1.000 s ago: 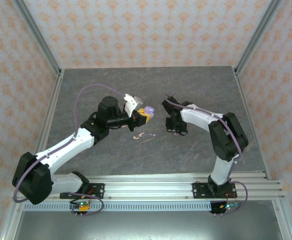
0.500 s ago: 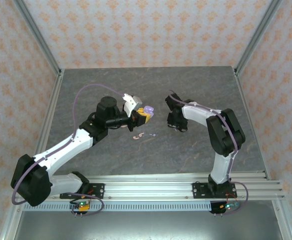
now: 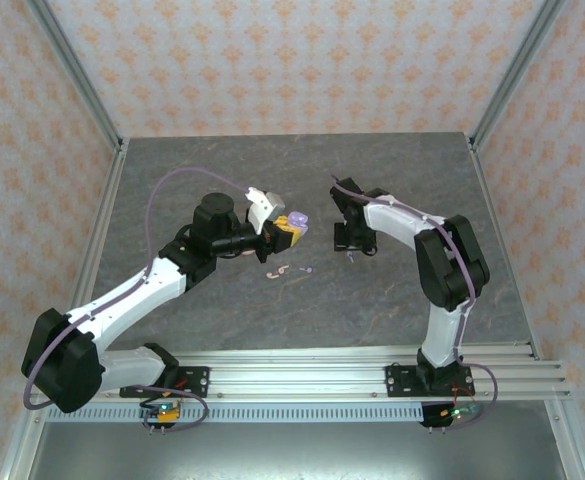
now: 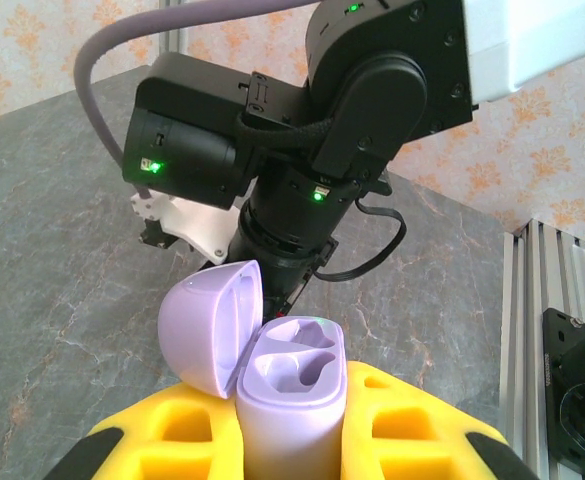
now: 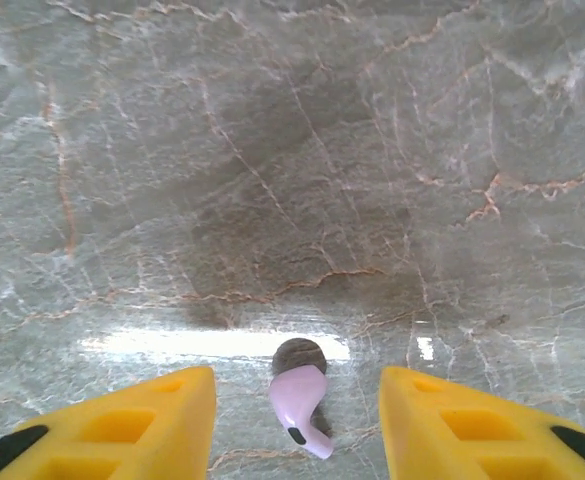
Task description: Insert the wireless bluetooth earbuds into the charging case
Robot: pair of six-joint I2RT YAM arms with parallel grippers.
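Observation:
My left gripper (image 4: 292,445) is shut on the open lilac charging case (image 4: 294,385), held upright above the table with its lid (image 4: 210,325) swung left; both sockets are empty. The top view shows that case (image 3: 295,221) at the left gripper (image 3: 284,230). My right gripper (image 5: 297,385) points down at the table, open, its yellow fingers (image 5: 132,425) either side of a lilac earbud (image 5: 302,405) lying flat and apart from both. In the top view this earbud (image 3: 350,257) lies just below the right gripper (image 3: 353,243). Two pink earbuds (image 3: 277,271) and another lilac one (image 3: 307,268) lie between the arms.
The grey marble table (image 3: 272,170) is walled by patterned panels, with metal posts at its corners. The right arm's black wrist (image 4: 302,150) hangs close behind the held case. An aluminium rail (image 3: 302,375) runs along the near edge.
The right gripper has drawn a little toward the far side of the table, and the lilac earbud now shows on the table beneath it. The left arm holds still.

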